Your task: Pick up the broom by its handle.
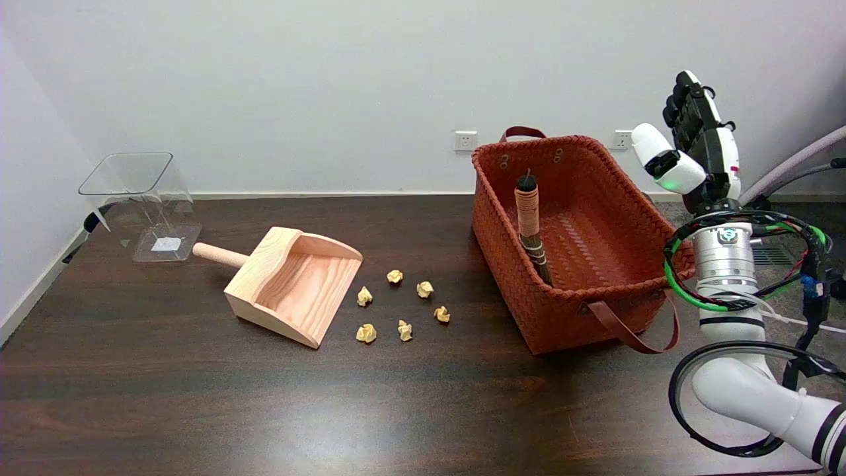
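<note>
The broom [531,225] stands tilted inside the woven orange-brown basket [502,264], its tan wrapped handle topped with a black tip pointing up and its dark bristles low against the basket's near wall. My right hand [694,145] is raised in the air to the right of the basket, above its right rim, fingers apart and pointing up, holding nothing. It is well clear of the broom handle.
A wooden dustpan [294,284] with a round handle lies left of centre. Several crumpled yellow paper balls [403,304] are scattered between the dustpan and the basket. A clear plastic container [142,201] stands at the far left. The basket's leather strap [634,330] hangs over its near right corner.
</note>
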Available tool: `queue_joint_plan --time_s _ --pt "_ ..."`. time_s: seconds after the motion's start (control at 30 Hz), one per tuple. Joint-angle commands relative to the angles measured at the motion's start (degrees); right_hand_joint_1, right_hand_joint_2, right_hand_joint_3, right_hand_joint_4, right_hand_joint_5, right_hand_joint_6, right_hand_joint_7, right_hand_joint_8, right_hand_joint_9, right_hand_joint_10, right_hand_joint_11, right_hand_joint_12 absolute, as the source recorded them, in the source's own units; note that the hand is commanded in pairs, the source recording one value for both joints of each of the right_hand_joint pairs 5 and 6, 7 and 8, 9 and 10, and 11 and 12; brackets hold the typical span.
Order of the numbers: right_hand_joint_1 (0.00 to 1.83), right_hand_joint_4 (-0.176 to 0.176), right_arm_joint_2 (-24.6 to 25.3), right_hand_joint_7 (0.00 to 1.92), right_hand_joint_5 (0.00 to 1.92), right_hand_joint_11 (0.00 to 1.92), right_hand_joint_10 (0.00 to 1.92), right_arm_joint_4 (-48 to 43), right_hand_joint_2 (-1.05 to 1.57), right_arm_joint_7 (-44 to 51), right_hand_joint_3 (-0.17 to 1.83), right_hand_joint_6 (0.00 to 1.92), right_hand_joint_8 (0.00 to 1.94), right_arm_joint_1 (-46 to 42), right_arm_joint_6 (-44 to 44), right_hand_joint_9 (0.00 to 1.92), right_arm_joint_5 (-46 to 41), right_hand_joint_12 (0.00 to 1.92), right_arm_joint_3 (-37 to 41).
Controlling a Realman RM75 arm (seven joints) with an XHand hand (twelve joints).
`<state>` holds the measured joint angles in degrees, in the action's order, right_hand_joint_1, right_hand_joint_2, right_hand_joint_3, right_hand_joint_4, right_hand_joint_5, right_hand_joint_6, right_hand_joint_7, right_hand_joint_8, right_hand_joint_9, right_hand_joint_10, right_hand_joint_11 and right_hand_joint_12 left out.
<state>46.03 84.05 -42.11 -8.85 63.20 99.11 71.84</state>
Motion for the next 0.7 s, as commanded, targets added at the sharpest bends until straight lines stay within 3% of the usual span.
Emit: queue_joint_plan --time_s 0.03,0.17,0.2,0.23,0.27,0.7 --pt "0.81 0.0 0.3 0.12 0.15 0.15 0.15 -2.1 0.18 -0.2 1.21 0.15 0.12 -0.9 2.5 0.15 -0.6 0.15 0.1" --pt "0.81 0.0 0.4 0.12 0.15 0.15 0.15 -2.1 0.18 -0.3 1.21 0.15 0.12 -0.9 4.6 0.15 -3.6 0.15 -2.3" --pt "0.81 0.0 0.2 0.12 0.15 0.15 0.15 -1.5 0.18 -1.1 1.21 0.15 0.12 -1.1 6.4 0.15 -1.0 0.15 -1.0" --pt "0.81 0.0 -0.5 0.12 0.15 0.15 0.15 1.0 0.18 -3.7 1.22 0.15 0.12 -1.7 11.3 0.15 7.4 0.15 3.7" --pt "0.81 0.0 0.4 0.12 0.15 0.15 0.15 -3.0 0.17 -0.3 1.22 0.15 0.12 -0.5 7.0 0.15 -3.2 0.15 -3.5" --pt "0.81 0.0 0.8 0.11 0.15 0.15 0.15 -2.8 0.11 0.1 1.24 0.15 0.11 0.2 8.3 0.15 -4.0 0.15 -7.3"
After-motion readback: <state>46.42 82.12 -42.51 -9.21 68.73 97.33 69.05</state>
